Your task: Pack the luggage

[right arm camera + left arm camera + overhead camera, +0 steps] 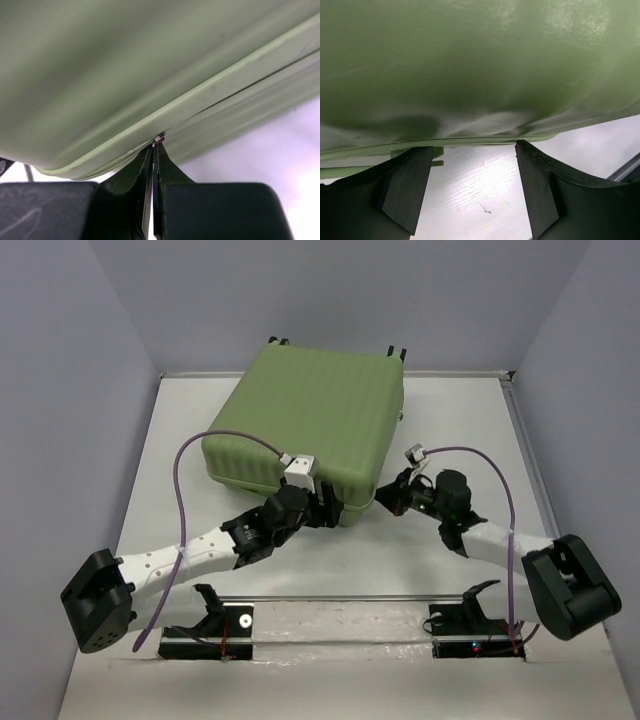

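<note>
The luggage (310,415), a light-green ribbed hard-shell suitcase, lies closed and flat at the back middle of the white table (470,430). My left gripper (325,502) is open at its near edge. In the left wrist view the shell (470,65) fills the top, and the gripper (472,148) holds nothing, with bare table between the fingers. My right gripper (390,498) is at the near right corner. In the right wrist view it (155,150) is shut on the small metal zipper pull (159,138) on the seam of the luggage (125,65). The lining is hidden.
Grey walls enclose the table on the left, back and right. A rail with two black mounts (225,625) (470,620) runs along the near edge. Purple cables (180,490) loop above both arms. The suitcase's wheels (397,350) point at the back wall.
</note>
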You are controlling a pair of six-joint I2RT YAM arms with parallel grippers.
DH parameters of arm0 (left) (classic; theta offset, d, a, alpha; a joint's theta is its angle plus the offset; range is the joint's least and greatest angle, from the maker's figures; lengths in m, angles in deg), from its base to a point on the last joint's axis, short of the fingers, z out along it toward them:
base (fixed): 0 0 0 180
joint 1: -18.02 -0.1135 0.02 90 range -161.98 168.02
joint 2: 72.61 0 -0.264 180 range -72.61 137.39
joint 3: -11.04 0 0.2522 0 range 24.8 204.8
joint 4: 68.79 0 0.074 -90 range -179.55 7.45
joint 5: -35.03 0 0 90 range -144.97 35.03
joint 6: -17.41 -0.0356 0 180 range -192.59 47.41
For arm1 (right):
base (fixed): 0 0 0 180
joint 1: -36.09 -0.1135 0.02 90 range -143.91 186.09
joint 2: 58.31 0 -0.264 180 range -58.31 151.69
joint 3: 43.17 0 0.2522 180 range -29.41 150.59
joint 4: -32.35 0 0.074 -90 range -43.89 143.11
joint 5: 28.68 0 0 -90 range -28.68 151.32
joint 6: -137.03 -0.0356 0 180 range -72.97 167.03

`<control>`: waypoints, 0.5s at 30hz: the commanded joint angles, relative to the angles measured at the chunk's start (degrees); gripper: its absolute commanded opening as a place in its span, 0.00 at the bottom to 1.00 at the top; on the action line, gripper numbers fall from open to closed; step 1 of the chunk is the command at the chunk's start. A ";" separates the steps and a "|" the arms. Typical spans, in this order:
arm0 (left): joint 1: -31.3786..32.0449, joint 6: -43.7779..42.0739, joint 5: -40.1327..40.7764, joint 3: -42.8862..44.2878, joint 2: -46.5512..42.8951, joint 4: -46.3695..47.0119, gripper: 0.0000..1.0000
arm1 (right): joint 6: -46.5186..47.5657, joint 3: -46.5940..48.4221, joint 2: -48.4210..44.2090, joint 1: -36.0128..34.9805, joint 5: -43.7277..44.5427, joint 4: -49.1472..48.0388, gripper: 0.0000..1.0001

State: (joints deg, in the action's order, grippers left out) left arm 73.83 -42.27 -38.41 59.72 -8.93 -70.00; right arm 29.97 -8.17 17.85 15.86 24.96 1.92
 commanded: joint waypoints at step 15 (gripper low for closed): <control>-7.56 -5.20 5.86 16.15 4.96 7.13 0.79 | -12.81 1.35 -25.19 -43.27 32.20 46.39 0.07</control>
State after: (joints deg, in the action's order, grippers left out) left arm 69.98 -44.52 -41.10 68.55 -5.15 -81.80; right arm 24.90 -8.11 -6.76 -12.32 61.26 34.14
